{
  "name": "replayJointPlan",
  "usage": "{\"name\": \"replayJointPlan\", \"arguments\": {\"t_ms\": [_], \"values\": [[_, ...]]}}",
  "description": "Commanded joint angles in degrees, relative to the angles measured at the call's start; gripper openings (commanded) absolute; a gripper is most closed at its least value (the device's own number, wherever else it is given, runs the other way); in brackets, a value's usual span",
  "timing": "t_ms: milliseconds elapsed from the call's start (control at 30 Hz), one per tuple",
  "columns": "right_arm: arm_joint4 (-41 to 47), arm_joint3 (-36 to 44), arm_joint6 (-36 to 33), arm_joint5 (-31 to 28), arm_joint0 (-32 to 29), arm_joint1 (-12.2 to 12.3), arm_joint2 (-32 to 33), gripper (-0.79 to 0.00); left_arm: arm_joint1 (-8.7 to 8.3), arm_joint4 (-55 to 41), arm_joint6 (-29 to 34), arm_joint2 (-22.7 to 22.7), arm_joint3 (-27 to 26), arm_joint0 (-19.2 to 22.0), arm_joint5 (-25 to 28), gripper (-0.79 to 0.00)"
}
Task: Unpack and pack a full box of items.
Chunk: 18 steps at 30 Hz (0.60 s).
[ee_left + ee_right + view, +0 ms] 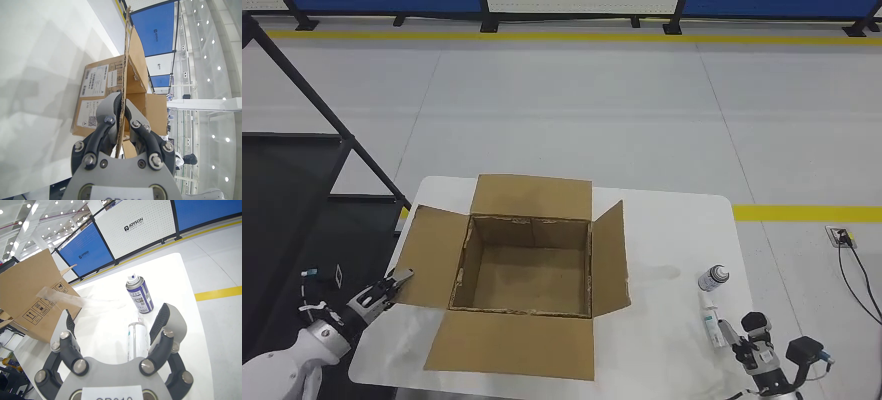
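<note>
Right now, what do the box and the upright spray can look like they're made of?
Box: matte brown corrugated cardboard; fluting shows along the flap edge in the left gripper. Spray can: likely metal, shiny silver shoulder, glossy printed wrap.

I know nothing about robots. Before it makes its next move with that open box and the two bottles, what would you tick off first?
1. Box open with its floor bare, ready to take items: ok.
2. Left gripper shut on the left flap, holding it out of the way: ok.
3. Right gripper open wide enough for a bottle: ok.
4. White bottle, lying on the table, centred between the right gripper's fingers: not ok, it lies nearer one finger.
5. Spray can upright and stable: ok.
6. Gap between the spray can and the white bottle's cap, so a grasp will not knock the can: cannot tell.
</note>
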State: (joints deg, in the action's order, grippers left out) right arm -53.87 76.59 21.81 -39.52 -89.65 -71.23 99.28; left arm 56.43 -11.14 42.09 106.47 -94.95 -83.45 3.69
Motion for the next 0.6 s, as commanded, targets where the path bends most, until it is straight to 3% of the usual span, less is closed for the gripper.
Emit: {"name": "replayJointPlan", "arguments": {"t_ms": [0,100,133,267,567], "values": [[-0.3,-0.4,-0.1,0.0,0.2,0.0,0.0,0.0,-0.04,0.2,-0.1,-0.1,0.1,0.4,-0.2,-0.757],[-1.7,-0.6,0.1,0.3,0.1,0.2,0.1,0.0,-0.11,0.4,-0.2,-0.1,0.0,0.6,-0.4,-0.363],[-2.7,-0.3,0.3,0.6,-0.1,0.2,0.2,0.0,-0.14,0.5,-0.2,0.0,0.0,0.6,-0.6,0.0],[-7.1,1.4,2.6,3.5,-1.8,0.3,0.4,0.0,-0.22,-0.1,-0.2,0.6,0.0,0.5,-1.1,0.0],[-7.1,1.4,2.6,3.5,-1.8,0.3,0.4,0.0,-0.06,-5.6,-0.9,3.8,-0.6,-2.9,1.5,0.0]]}}
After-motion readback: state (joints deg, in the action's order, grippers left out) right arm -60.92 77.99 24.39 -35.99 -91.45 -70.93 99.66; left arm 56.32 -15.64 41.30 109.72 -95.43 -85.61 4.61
